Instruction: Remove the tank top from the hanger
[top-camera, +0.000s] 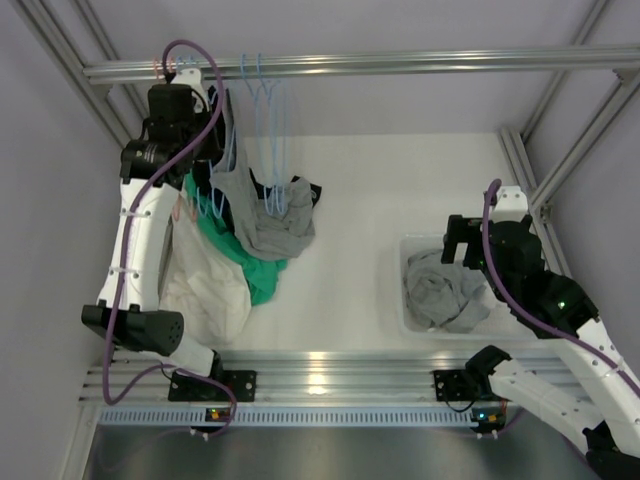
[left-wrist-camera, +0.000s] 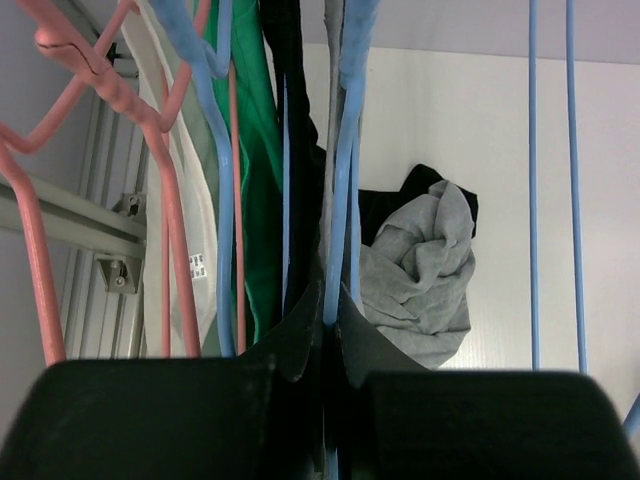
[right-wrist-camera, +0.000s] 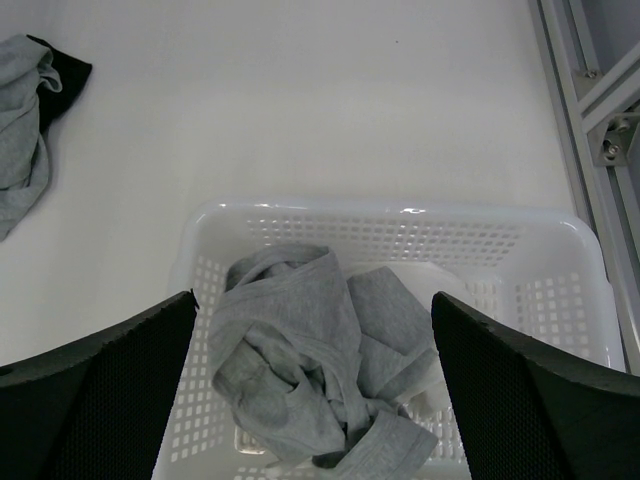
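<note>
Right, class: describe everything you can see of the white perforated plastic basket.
The white perforated plastic basket is rectangular with rounded corners, a smooth glossy rim and walls of small square holes. It sits upright on the white table. A crumpled grey garment lies inside. The open right gripper hovers above it.

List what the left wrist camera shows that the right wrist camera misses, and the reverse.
Left wrist only: a pink hanger, a green top, and the blue hanger pinched in the left gripper. Right wrist only: the white basket holding a grey top, under the open right gripper. Both: the grey heap on the table.
</note>
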